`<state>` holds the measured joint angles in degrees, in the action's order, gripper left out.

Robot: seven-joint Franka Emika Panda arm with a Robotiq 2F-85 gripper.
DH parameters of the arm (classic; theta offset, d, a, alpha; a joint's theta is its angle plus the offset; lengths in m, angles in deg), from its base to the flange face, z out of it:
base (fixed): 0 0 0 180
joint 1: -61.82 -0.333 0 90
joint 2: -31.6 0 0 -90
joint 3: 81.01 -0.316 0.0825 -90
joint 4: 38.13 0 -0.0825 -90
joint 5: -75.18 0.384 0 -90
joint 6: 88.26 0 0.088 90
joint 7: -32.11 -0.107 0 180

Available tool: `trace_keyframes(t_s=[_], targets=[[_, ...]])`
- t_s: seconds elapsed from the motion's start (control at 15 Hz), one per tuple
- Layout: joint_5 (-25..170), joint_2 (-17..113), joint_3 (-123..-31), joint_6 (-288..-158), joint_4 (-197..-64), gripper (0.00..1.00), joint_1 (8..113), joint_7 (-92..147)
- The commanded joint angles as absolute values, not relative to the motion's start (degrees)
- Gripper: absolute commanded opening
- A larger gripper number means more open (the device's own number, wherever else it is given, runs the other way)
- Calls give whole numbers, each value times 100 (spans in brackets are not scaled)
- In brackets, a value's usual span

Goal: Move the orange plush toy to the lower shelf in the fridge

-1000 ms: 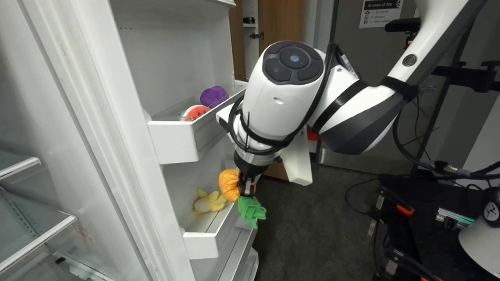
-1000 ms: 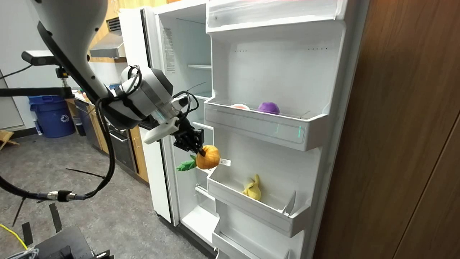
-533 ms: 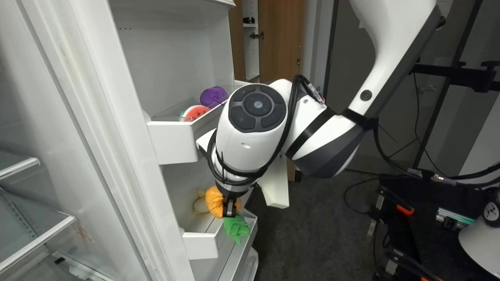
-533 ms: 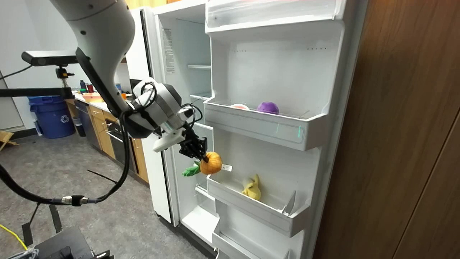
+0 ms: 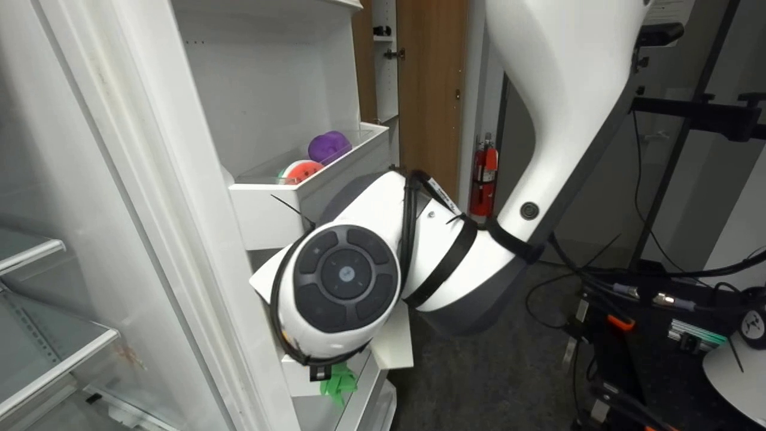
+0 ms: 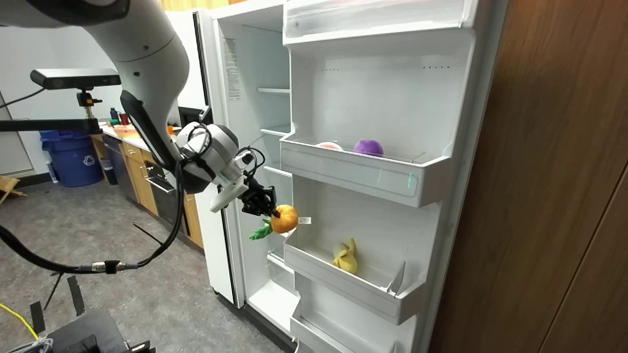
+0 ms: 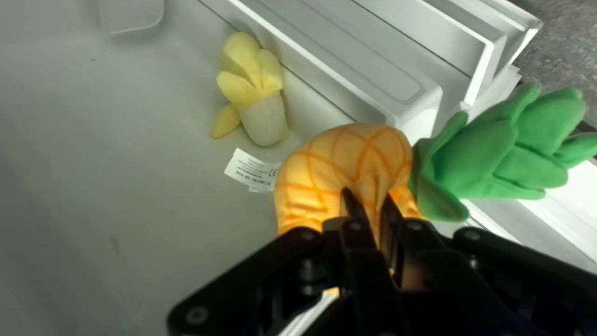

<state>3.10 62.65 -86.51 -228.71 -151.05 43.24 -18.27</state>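
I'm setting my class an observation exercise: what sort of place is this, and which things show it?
Probably a kitchen area: there's an open fridge and what looks like an oven. The fire extinguisher hints at a shared building, perhaps a lab or office, rather than a home.

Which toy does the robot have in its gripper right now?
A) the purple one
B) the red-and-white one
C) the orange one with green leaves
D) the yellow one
C: in the wrist view, the gripper is closed on the orange plush toy, whose soft body creases in its grip.
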Motion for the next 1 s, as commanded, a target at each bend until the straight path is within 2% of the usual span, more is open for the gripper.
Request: trace_keyframes(t_s=[0.0, 0.6, 0.67, 0.93], targets=[[-506, 6195, -8458, -23027, -15370, 3, 4490, -2136], [-1582, 6035, -8468, -23038, -15846, 3, 5162, -2563], [-1325, 6226, -8587, -22848, -15612, 11, 5134, -2346], [-1421, 6213, -8582, -22858, -15700, 11, 5224, -2415]])
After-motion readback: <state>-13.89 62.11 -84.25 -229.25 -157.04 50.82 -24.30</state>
